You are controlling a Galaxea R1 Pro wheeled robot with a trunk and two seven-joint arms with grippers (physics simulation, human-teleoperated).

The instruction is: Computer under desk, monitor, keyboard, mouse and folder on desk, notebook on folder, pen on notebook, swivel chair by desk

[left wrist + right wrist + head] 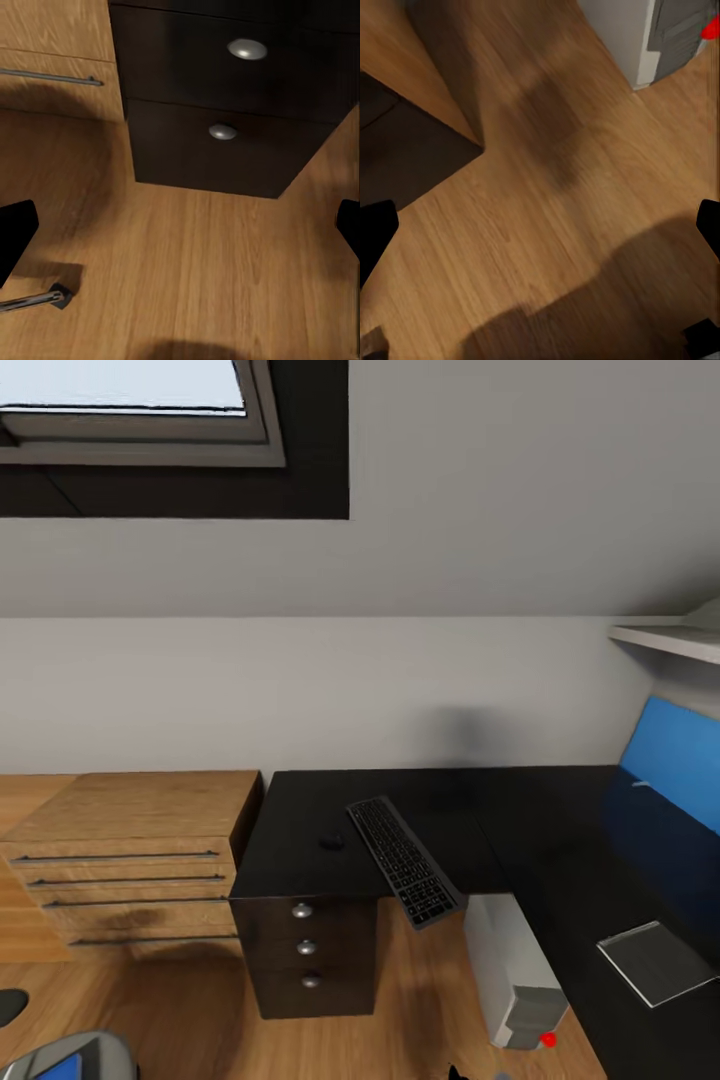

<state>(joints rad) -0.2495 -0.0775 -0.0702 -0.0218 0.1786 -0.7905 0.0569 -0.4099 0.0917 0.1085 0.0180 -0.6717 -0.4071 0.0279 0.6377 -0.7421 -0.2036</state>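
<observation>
Head view: slim dark keyboard overhangs the glossy black desk; both claws gape empty.

Desk top mostly bare — keyboard overhangs its front, mouse beside.

The counter is cut off at the right edge of the head view. The computer stands partly hidden under it. The swivel chair is cropped at the near-left corner. The mouse is small but visible. The right wrist view is motion-blurred.
</observation>
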